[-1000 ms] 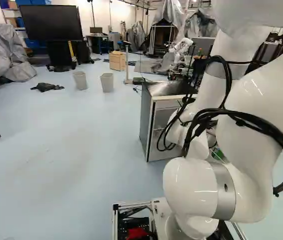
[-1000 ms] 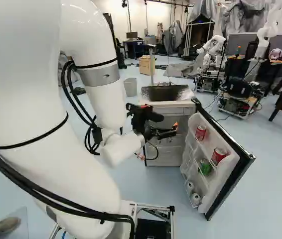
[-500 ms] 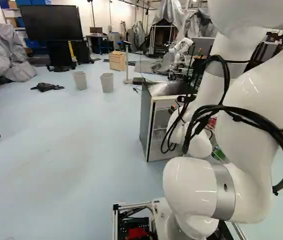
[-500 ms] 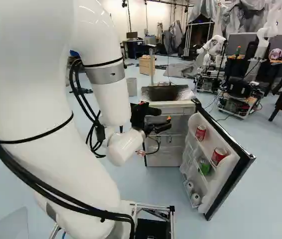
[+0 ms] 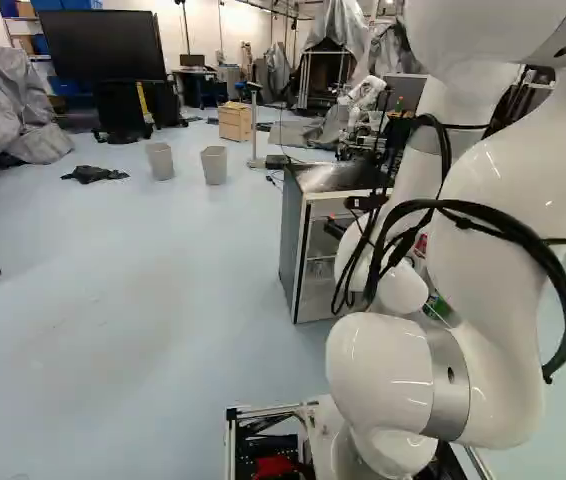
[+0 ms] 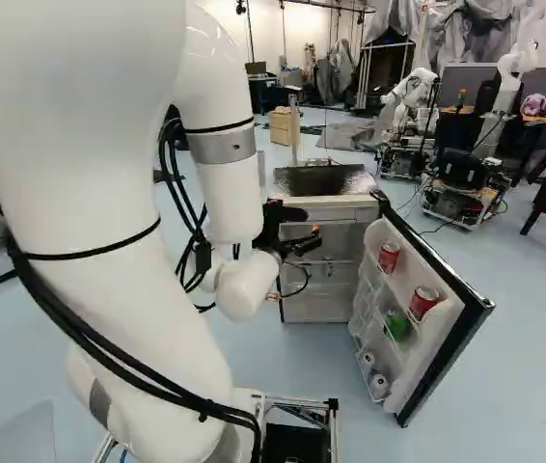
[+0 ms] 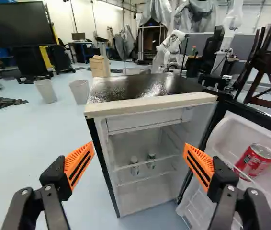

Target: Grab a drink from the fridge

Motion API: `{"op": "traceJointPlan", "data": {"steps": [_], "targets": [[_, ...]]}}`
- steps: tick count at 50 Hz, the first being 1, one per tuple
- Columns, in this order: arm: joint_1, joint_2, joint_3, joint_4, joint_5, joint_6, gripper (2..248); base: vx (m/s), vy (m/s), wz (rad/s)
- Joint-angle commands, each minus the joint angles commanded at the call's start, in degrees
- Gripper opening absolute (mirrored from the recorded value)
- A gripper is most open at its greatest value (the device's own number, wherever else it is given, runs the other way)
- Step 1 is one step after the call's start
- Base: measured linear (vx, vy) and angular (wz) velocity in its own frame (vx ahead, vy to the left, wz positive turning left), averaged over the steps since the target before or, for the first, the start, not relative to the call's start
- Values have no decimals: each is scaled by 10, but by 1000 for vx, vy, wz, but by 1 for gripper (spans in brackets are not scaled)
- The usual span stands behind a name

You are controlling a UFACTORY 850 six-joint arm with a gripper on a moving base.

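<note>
I have the gripper (image 7: pixel 139 144) with fingers apart; sideways drift toward the door (image 7: pixel 231 132) could (I fear) knock the red can (image 7: pixel 254 160).

One fridge (image 7: pixel 150 103) holds two small bottles (image 7: pixel 134 166) inside; its one door (image 6: pixel 444 333) holds two red cans (image 6: pixel 389 257), one green item (image 6: pixel 397 325) and two white items (image 6: pixel 379 386); two bins (image 5: pixel 214 166) stand beyond it.

arm (image 6: pixel 99 125): top cut off, both base views | fridge door (image 7: pixel 229 132): cut off, wrist view; mostly behind arm, left base view | fridge containers (image 7: pixel 134 168): some too small to ID
</note>
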Motion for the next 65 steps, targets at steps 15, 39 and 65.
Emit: {"op": "traceJointPlan", "data": {"steps": [15,39,65], "targets": [[-2,-28,-7,-28,0,0,247,0,0,0],[-2,-32,-8,-29,0,0,247,0,0,0],[5,-35,-12,-5,0,0,247,0,0,0]]}}
